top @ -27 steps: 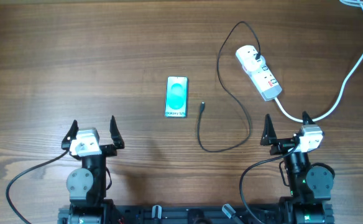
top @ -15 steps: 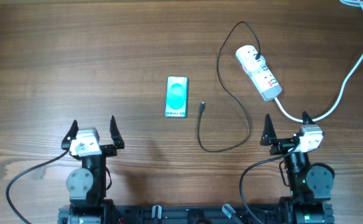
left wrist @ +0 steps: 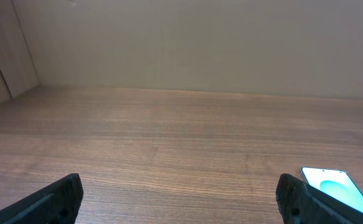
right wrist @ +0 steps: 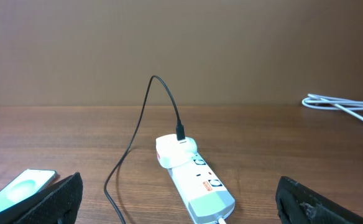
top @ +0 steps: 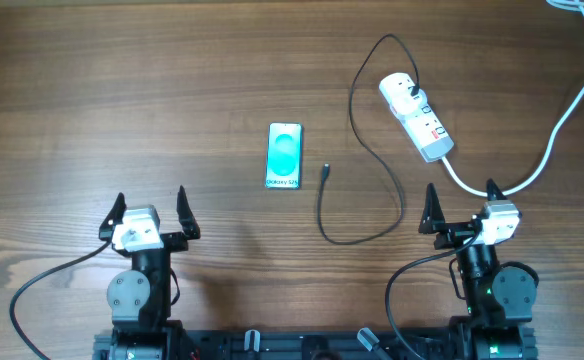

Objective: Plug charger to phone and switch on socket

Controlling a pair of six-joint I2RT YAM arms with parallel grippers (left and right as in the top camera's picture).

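Observation:
The phone lies flat mid-table, cyan-green screen up, white text at its near short edge; it also shows in the left wrist view and the right wrist view. The black charger cable runs from a white plug in the socket down in a loop to its connector tip, just right of the phone. The socket also shows in the right wrist view. My left gripper is open and empty near the front edge. My right gripper is open and empty, just in front of the socket.
The socket's thick white cord curves past my right gripper and off the far right corner; it also shows in the right wrist view. The wooden table is bare on its left half. A wall stands behind the table.

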